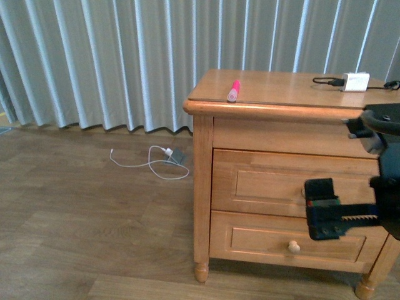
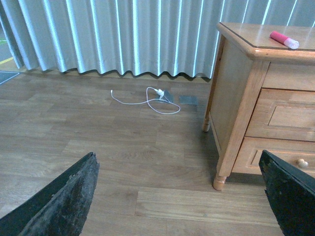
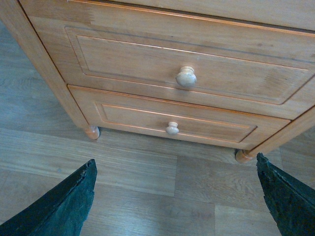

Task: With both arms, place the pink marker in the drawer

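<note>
R gripper (image 1: 320,209) spread wide, empty, facing the shut drawer (image 3: 123,54); L gripper (image 2: 178,156) also released. The pink marker (image 1: 234,90) lies on cabinet top (image 1: 281,87), front-left. Best: centre jaws on upper knob (image 3: 186,76), not lower knob (image 3: 172,129), pull straight. Wood floor (image 1: 75,219), grey curtains (image 1: 94,56), white cable (image 1: 150,164).

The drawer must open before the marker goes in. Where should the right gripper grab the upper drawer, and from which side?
Probably its round knob, centred on the upper drawer: it is the only part standing proud of that flat, closed front. Come straight at it from the front, with the open right gripper straddling the knob, then close and pull outward.
</note>
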Robot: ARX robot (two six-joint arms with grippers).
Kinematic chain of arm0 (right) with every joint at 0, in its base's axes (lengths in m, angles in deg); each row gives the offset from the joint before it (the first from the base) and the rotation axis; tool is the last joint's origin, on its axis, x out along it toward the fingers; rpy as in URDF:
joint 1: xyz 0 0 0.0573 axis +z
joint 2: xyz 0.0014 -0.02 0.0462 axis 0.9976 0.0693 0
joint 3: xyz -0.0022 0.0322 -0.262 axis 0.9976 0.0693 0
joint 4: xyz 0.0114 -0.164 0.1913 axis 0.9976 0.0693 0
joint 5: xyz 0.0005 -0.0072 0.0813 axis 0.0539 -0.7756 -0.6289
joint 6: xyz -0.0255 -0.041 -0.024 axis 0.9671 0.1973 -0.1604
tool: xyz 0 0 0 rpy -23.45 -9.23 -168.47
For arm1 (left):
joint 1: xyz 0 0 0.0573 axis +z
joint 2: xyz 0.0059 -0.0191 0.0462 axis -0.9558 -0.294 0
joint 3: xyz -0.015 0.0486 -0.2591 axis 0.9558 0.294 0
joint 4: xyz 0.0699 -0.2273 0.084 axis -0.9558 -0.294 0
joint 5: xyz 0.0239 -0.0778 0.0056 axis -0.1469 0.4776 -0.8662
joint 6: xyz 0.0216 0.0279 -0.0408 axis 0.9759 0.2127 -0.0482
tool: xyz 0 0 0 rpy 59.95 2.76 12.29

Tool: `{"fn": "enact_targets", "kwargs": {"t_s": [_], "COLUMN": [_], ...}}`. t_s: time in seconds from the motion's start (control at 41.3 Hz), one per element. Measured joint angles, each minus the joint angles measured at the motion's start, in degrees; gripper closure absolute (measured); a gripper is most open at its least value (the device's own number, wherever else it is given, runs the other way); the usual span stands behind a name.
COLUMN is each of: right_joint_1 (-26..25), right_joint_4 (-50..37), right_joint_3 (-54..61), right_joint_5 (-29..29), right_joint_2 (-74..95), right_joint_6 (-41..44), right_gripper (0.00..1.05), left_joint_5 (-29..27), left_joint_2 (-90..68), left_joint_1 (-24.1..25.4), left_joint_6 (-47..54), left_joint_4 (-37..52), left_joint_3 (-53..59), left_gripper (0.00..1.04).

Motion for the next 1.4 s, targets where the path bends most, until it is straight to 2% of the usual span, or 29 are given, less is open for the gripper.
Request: {"fn": "enact_targets", "kwargs": {"t_s": [0.266,0.678,0.969,1.404], "right_joint_1": [2.25,2.6,0.39,-3.04], "right_joint_4": [-1.22,1.57,1.46,0.28], "right_joint_3": [-10.38,-24.7,-33.31,-37.16], "right_joint_5": [4.39,7.96,9.22,9.18], "right_joint_2": [11.65,24.92,33.42,38.56], "right_joint_6": [0.0,-2.62,-2.56,-1.55], "right_gripper": [0.09,0.09,0.09,0.09], "left_joint_5": [-0.02,-0.02,-0.02,-0.02], "left_joint_2": [0.0,0.0,0.0,0.0], "left_joint_1": [0.0,0.0,0.0,0.0], "left_joint_6": [0.02,0.02,0.02,0.0], "left_joint_4": [0.0,0.0,0.0,0.0], "left_joint_3": [0.0,0.0,0.0,0.0], "left_gripper": [0.06,0.06,0.06,0.06]}}
